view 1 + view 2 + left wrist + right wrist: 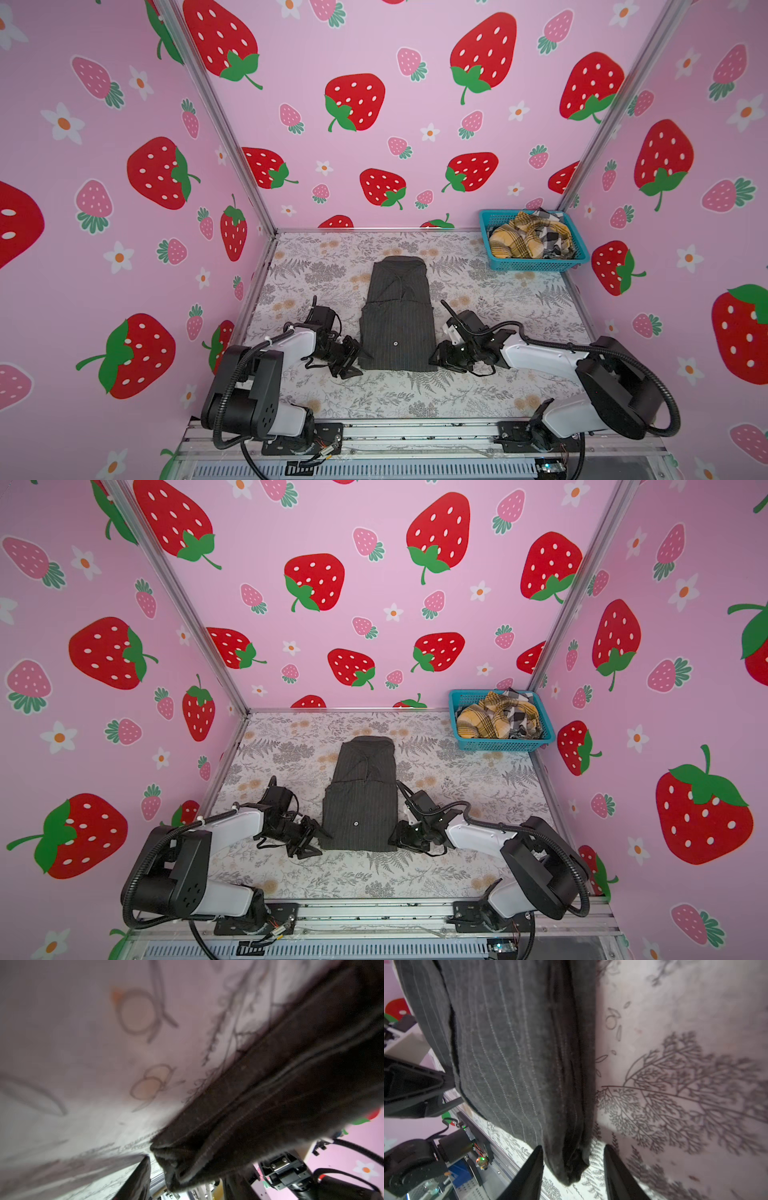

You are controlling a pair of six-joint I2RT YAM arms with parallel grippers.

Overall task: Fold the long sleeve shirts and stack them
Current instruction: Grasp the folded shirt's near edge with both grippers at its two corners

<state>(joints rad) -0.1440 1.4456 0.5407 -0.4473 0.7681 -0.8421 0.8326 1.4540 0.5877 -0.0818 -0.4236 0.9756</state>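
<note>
A dark charcoal pinstriped long sleeve shirt [397,328] [361,808] lies folded into a long narrow rectangle in the middle of the floral table, collar end far from me. My left gripper [353,358] [316,839] sits low at its near left corner. The wrist view shows that corner of the shirt [291,1084] between the jaws of the left gripper [187,1178], with a gap beside one finger [137,1178]. My right gripper [436,359] [395,839] is at the near right corner. There the corner of the shirt [508,1053] hangs between the spread fingers of the right gripper [573,1147], touching neither.
A teal mesh basket [536,264] [503,744] stands at the back right corner, holding a crumpled mustard plaid shirt [515,243] and a black-white check shirt [552,235]. Strawberry-print walls close in three sides. A metal rail [415,432] runs along the front edge.
</note>
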